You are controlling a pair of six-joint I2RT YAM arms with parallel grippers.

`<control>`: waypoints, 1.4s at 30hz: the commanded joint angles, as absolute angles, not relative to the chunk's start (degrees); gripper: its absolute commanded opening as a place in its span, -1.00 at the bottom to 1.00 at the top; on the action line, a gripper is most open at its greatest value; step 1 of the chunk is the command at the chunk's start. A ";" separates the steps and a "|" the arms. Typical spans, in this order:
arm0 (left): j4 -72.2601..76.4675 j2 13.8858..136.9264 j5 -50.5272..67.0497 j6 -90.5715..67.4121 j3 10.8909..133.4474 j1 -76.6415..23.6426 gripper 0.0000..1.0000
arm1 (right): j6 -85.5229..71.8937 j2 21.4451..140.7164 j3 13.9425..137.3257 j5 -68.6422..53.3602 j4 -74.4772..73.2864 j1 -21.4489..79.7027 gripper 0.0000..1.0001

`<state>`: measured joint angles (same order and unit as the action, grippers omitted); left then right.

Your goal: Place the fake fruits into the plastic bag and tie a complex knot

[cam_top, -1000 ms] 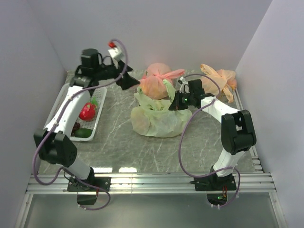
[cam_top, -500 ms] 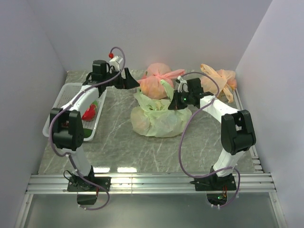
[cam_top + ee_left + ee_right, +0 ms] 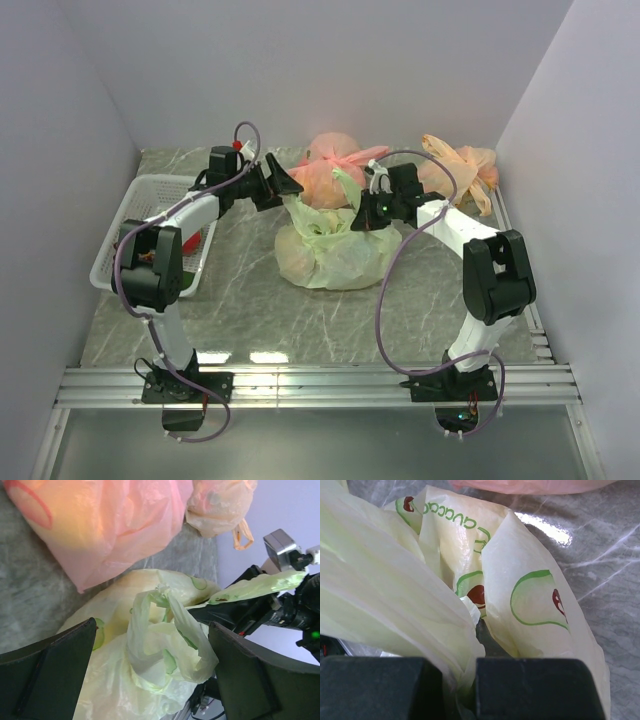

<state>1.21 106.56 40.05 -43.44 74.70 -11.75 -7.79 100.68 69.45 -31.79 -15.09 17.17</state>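
Though agape, left pincer (image 3: pixel 288 186) seemingly empty.

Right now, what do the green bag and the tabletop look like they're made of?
Green bag: probably thin plastic film, slightly glossy; it crinkles and light passes through. Tabletop: grey marble or marble-print laminate, polished; pale veins and lamp glare show.
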 commanded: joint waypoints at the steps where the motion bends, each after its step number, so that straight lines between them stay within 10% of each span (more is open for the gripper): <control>1: 5.26 103.71 40.51 -46.58 74.97 -12.39 0.99 | -7.29 100.63 71.98 -30.76 -14.50 17.75 -1.00; 8: 19.48 101.69 48.77 -48.34 71.46 -13.97 0.84 | -8.00 100.90 71.98 -30.85 -14.68 17.84 -1.00; 15: 24.87 102.13 59.84 -46.68 72.85 -14.24 -0.72 | -7.91 101.07 74.43 -31.46 -15.38 18.10 -1.00; 18: 11.33 101.95 63.80 -32.13 79.41 -15.81 -0.99 | -6.24 101.69 76.28 -32.69 -17.22 18.80 -1.00; 30: -47.45 107.93 73.47 43.14 103.09 -23.38 -0.99 | 5.89 106.18 85.87 -39.64 -32.07 23.47 -1.00; 35: -44.32 104.96 72.60 41.23 98.63 -23.20 -0.99 | 5.80 100.21 81.92 -41.92 -31.38 19.87 0.04; 42: -39.02 103.71 71.72 36.91 95.45 -23.03 -0.99 | 7.21 96.51 81.91 -45.26 -33.40 16.88 0.40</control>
